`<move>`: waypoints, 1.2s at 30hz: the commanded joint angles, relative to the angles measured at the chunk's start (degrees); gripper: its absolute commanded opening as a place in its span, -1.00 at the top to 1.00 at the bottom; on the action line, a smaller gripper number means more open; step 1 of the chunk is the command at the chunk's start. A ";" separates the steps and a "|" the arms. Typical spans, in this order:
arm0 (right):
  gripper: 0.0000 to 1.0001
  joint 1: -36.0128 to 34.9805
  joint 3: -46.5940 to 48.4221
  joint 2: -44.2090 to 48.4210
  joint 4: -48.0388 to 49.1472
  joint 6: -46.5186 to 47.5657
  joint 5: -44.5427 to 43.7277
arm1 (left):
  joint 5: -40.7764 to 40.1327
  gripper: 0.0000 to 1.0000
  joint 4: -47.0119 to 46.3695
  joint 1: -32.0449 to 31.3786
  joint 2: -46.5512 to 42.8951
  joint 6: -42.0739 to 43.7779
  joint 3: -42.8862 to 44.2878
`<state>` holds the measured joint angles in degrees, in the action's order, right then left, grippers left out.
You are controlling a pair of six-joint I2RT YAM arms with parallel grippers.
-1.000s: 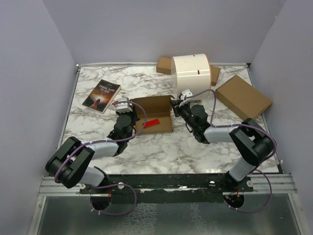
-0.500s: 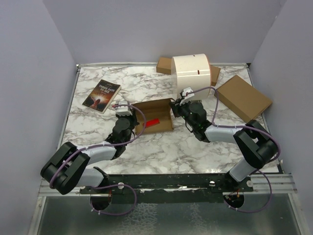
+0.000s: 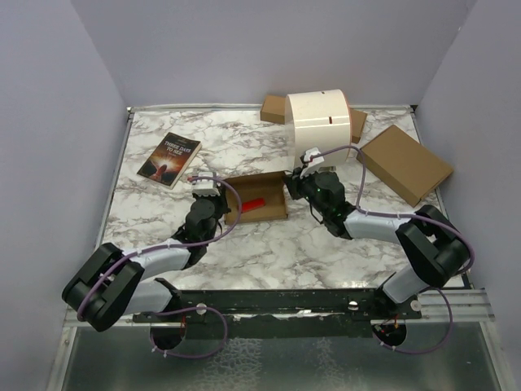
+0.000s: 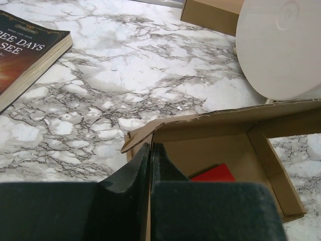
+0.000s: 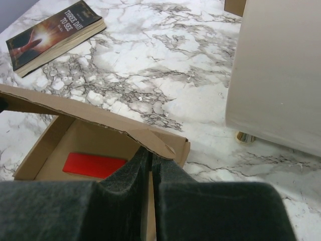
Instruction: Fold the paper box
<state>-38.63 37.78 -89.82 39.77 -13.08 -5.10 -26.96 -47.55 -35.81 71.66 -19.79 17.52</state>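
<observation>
One shallow rectangular brown-cardboard paper box (image 3: pixel 273 208), ragged-edged.

Both arms dropped flatter, elbows pulled toward the near edge. Left gripper (image 3: pixel 220 205) and right gripper (image 3: pixel 288 190), pinching the paper box (image 3: pixel 264 213) side walls, shifted nearer. Far flap swung up; box looks shorter from above.

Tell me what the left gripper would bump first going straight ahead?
Probably the paper box: the left gripper pinches its wall, and the corner flap sits just ahead. Depth is unclear.
</observation>
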 commanded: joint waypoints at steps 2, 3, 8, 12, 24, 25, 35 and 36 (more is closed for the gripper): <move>0.90 -1.89 -1.92 2.49 -4.63 -0.70 6.08 | 6.35 1.00 4.02 -1.54 -1.02 -1.56 -1.67; 0.90 -1.89 -1.83 2.63 -5.00 -1.30 6.42 | 6.29 1.00 4.16 -1.54 -1.24 -1.58 -1.69; 0.89 -1.95 -0.04 2.42 -7.73 -5.17 7.88 | 6.38 1.00 5.33 -1.63 -2.07 -1.28 -1.45; 0.89 -1.97 1.92 1.26 -9.23 -7.99 8.99 | 6.31 1.00 6.53 -1.73 -2.59 -0.37 -0.80; 0.89 -2.06 4.97 -0.96 -11.03 -9.04 8.99 | 6.36 1.00 10.87 -1.63 -3.65 2.49 1.90; 0.89 -2.06 5.07 -0.88 -11.03 -9.01 8.84 | 6.20 1.00 11.25 -1.57 -3.82 2.66 2.17; 0.89 -2.02 6.74 -1.02 -12.26 -8.90 7.54 | 5.49 1.00 17.09 -0.69 -4.78 4.73 5.78; 0.89 -2.06 6.94 -1.12 -12.36 -8.95 7.56 | 5.70 1.00 17.54 -0.52 -4.71 4.83 6.26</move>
<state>-38.83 42.41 -89.27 29.45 -19.33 -3.44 -26.44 -33.71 -35.92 67.40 -15.59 21.04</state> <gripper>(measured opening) 0.057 0.015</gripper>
